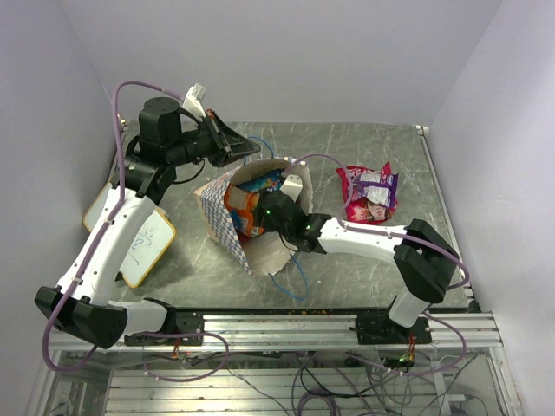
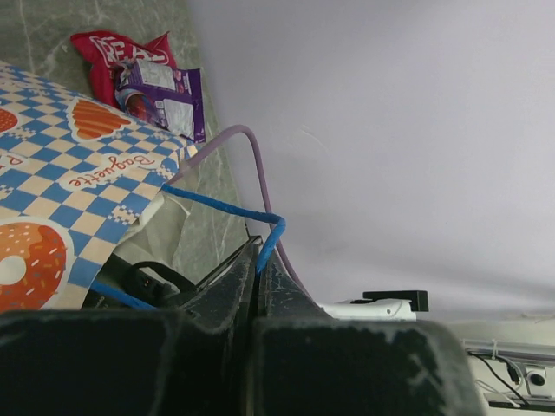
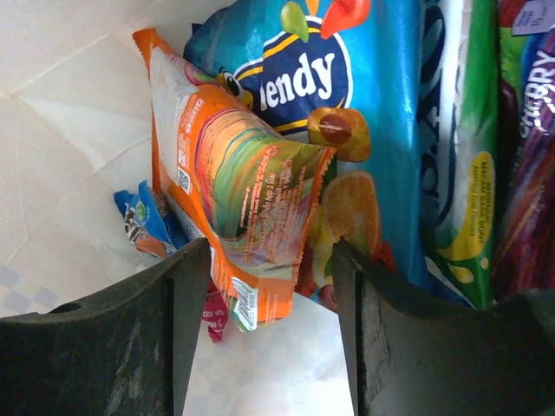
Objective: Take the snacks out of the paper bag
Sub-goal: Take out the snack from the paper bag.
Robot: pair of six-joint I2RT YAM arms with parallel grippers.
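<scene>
right gripper in cream checkered paper bag, jaws half parted astride orange foil snack packet; packet at 12 o'clock, long axis 11–5. left gripper clamped on thin blue cord handle.

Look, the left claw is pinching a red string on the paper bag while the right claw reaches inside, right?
Not quite: the string is blue, not red. The left wrist view shows the left claw shut on the blue cord handle of the paper bag. The right claw does reach inside the bag.
</scene>
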